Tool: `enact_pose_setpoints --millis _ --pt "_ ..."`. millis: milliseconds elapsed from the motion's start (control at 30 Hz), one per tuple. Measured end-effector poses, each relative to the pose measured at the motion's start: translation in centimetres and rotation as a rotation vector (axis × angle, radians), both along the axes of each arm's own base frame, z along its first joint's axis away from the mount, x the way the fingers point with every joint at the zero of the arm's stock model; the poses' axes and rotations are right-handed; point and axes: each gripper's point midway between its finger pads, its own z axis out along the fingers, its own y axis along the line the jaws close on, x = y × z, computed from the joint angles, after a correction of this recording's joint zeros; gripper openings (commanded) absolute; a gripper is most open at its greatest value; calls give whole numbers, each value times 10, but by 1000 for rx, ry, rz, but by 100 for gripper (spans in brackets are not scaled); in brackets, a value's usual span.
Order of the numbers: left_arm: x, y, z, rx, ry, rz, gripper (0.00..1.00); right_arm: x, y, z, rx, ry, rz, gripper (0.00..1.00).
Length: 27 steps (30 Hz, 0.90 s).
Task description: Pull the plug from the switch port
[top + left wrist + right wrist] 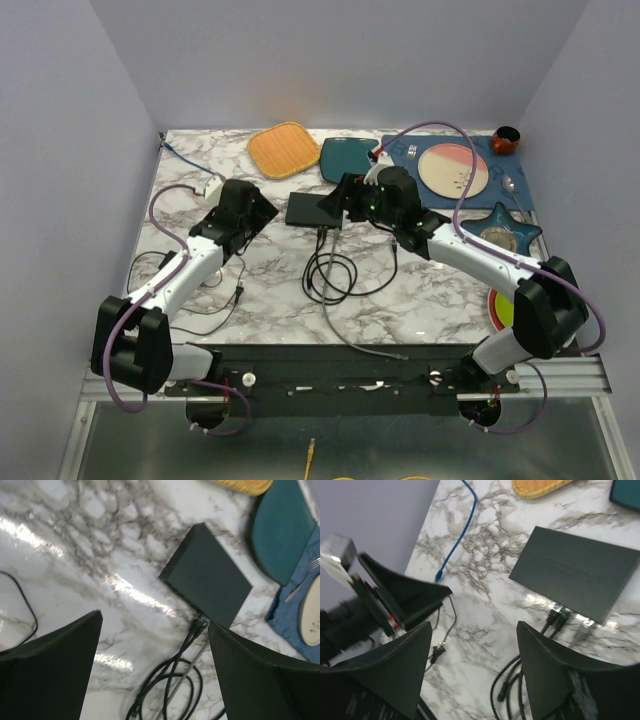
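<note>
Approach stage; plug [559, 617] seated in switch [575, 572].
Left tool [154, 620] and right tool [474, 625] apart, empty; next, clamp plug, draw straight out.

An orange woven mat [284, 149] and a teal plate [347, 158] lay at twelve o'clock. At two o'clock, a blue placemat [497, 165] held a round plate [452, 171].

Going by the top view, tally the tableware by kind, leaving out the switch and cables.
Plates: 4 (teal square plate, round pink-and-cream plate, blue star-shaped plate, red-rimmed plate, partly hidden)
Orange woven mat: 1
Blue placemat: 1
Fork: 1
Spoon: 1
Red-brown bowl: 1
Total: 9
</note>
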Motion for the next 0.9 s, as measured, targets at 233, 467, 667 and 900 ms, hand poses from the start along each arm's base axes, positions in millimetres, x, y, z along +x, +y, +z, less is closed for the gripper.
enact_pose_setpoints --millis 233,467,667,900 --pt "5 -20 8 -83 -74 -55 99 45 10 -49 129 215 89 20" --pt "17 -57 1 -237 -151 -180 93 49 -12 -92 123 338 65 10" --pt "10 -76 -36 -349 -117 -236 78 54 -8 -108 106 366 86 6" --pt "27 -104 -47 -518 -151 -268 61 58 -5 -144 56 459 90 4"
